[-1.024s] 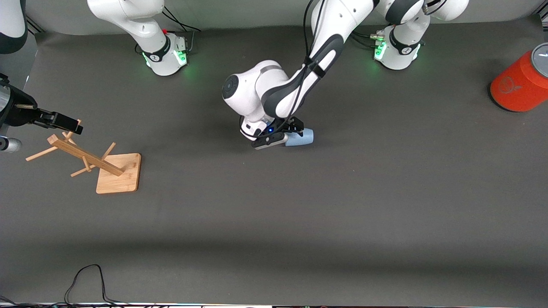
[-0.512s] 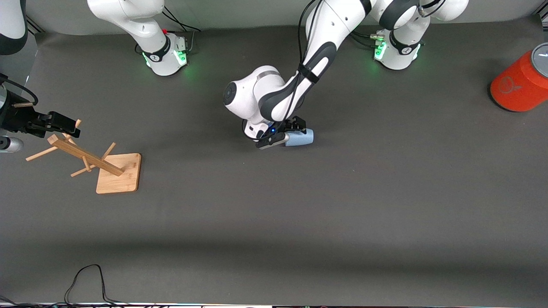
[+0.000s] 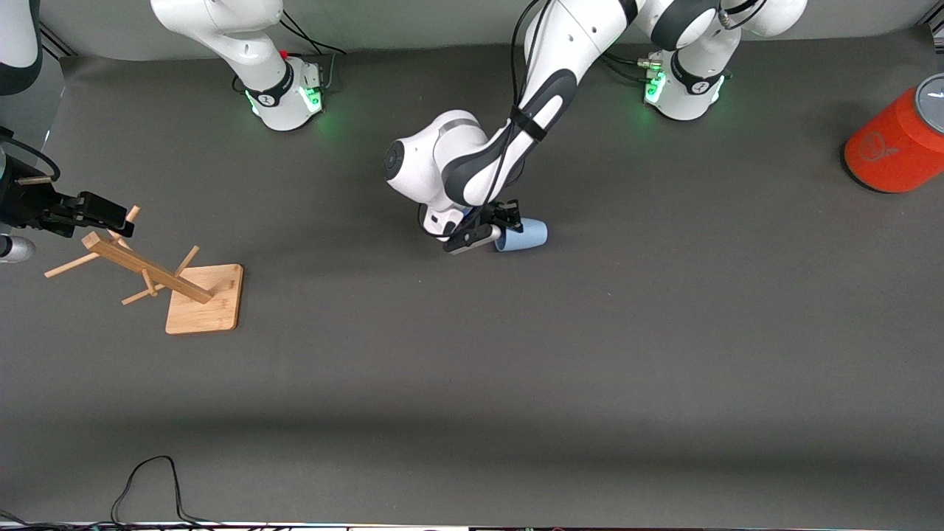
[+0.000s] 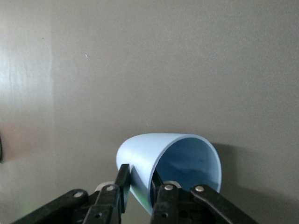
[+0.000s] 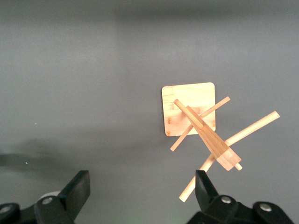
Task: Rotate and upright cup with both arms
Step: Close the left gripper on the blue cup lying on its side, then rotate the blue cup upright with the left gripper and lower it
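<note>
The light blue cup [image 3: 526, 234] lies tilted on its side on the grey mat in the middle of the table. My left gripper [image 3: 504, 227] is closing on the cup's rim. In the left wrist view one finger [image 4: 123, 179] presses the cup's outer wall [image 4: 142, 149] and the other sits inside the mouth, midway at the left gripper [image 4: 138, 176]. My right gripper [image 3: 122, 215] is open and empty over the top of a wooden peg rack [image 3: 203, 299] at the right arm's end. The right wrist view shows the right gripper [image 5: 142, 186] above the rack [image 5: 187, 109].
A large orange can with a grey top [image 3: 896, 144] lies at the left arm's end of the table. A black cable [image 3: 147, 472] loops at the table's edge nearest the front camera. Both green-lit bases stand along the table's far edge.
The left gripper has turned and lowered slightly at the cup, which has tilted and shifted a little toward the left arm's end. The right gripper drew back a little from the rack.
</note>
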